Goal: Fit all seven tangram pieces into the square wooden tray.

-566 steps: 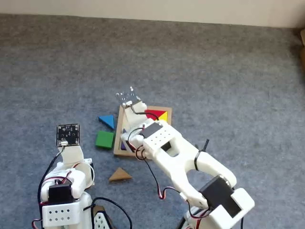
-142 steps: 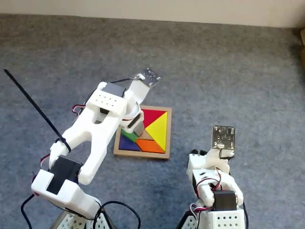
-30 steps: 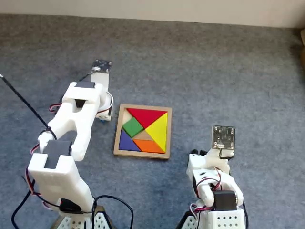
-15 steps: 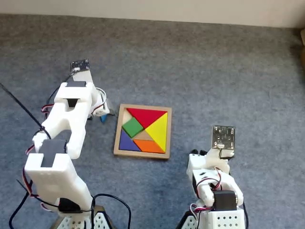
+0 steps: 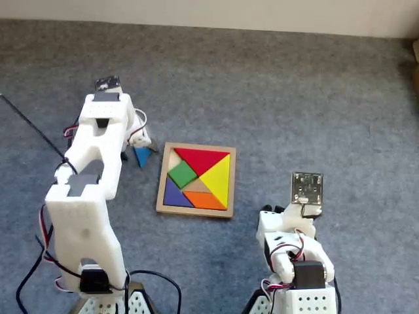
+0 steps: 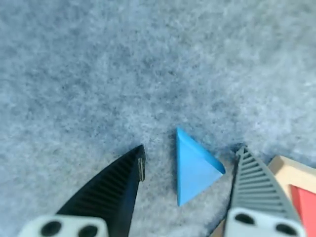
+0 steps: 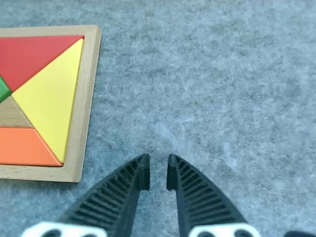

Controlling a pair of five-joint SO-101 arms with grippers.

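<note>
**Tangram assembly, late stage.** The tray [image 5: 196,212] lies on the grey worktop [image 5: 314,98] and holds a red triangle [image 5: 200,159], a yellow triangle [image 5: 220,180], a green square [image 5: 182,175], a purple triangle [image 5: 171,195] and an orange piece [image 5: 204,200]. A small tan wedge [image 5: 196,186] sits among them. It is probably a sixth piece, though from the high view it could be bare tray floor. The tray corner beside the red triangle and the green square shows plain wood and appears unfilled.

The blue triangle [image 6: 195,168] lies flat on the worktop just outside the tray, on the side nearest that empty corner. The left pincer [image 6: 191,154] is released, with one jaw on either side of the blue triangle and neither jaw clearly touching it. One jaw stands next to the tray's edge. The right pincer [image 7: 157,172] is clenched almost fully on nothing and sits low near the tray's opposite side, apart from it.

By this reading, six pieces are seated and one remains. What is left is to grasp the blue triangle, carry it over the rim and turn it to match the open corner.
</note>
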